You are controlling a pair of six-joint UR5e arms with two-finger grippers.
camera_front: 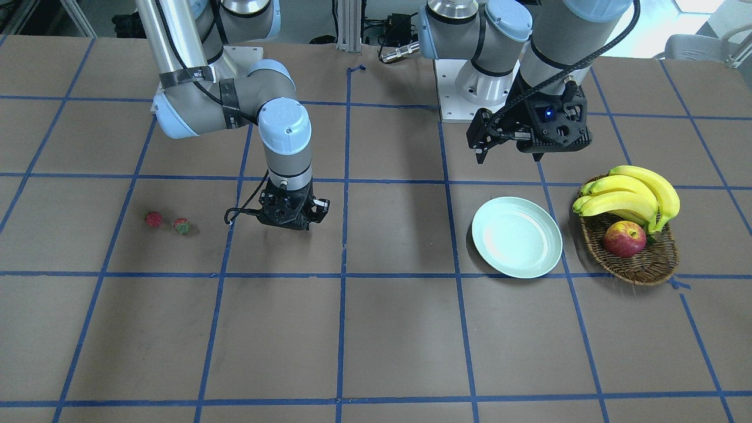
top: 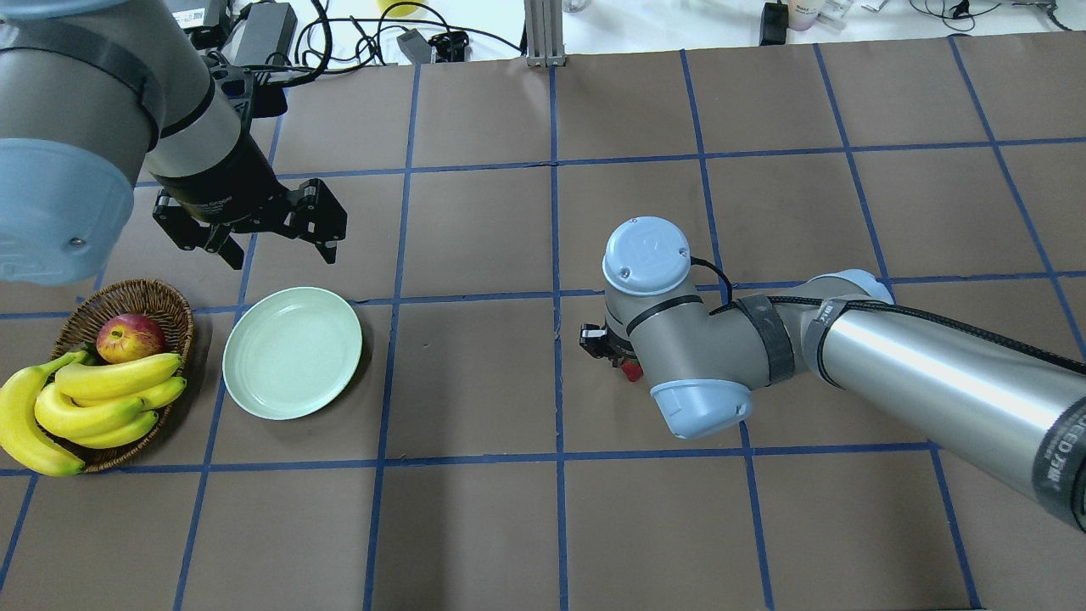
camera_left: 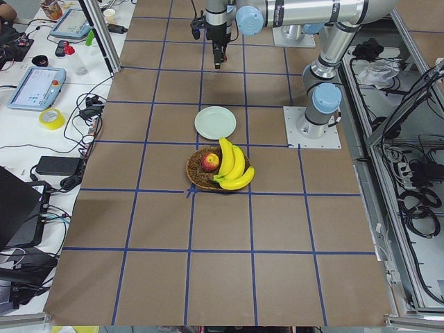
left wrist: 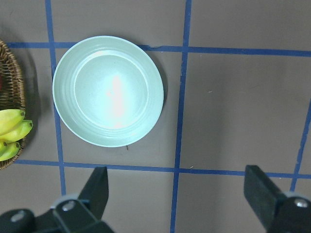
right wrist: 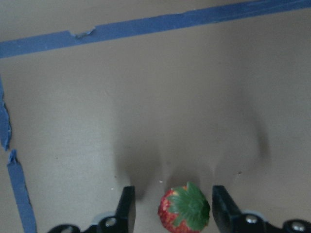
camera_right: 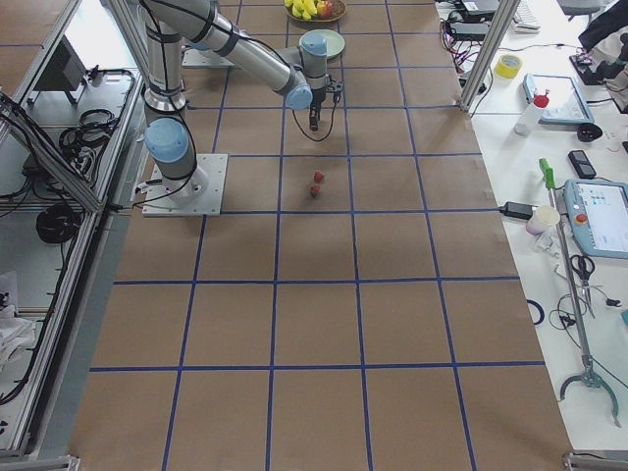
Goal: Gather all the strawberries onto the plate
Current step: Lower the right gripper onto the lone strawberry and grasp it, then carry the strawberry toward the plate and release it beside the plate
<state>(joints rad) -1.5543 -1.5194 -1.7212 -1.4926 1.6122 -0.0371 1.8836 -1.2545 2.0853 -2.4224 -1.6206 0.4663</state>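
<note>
1. The plate (top: 293, 352) is empty. It lies flat on the table (camera_front: 376, 329), just beside the basket (camera_front: 640, 273) and not touching it
2. The basket holds one apple (camera_front: 624, 239) and one bunch of bananas (camera_front: 634, 188). The bananas overhang its rim
3. The table is covered with a brown sheet marked off in squares with blue tape
4. A white bench runs along the operators' side of the table. It carries cables, tablets and a roll of yellow tape (camera_left: 51, 118)
5. Count: one plate, one basket, one apple, one bunch of bananas, three strawberries, two grippers
6. Two strawberries (camera_front: 153, 219) (camera_front: 182, 225) lie close together on the table on the robot's right, well apart from the plate
7. The third strawberry (right wrist: 184, 208) sits cap up between the fingers of the right gripper (right wrist: 172, 190)
8. The right gripper points straight down, low over the table. Its jaws are part open and straddle the third strawberry. A gap shows on one side of it, so no clamp is seen. The third strawberry rests on the table
9. The left gripper (top: 276, 242) hangs above the table near the plate. Its jaws are spread wide and hold nothing
</note>
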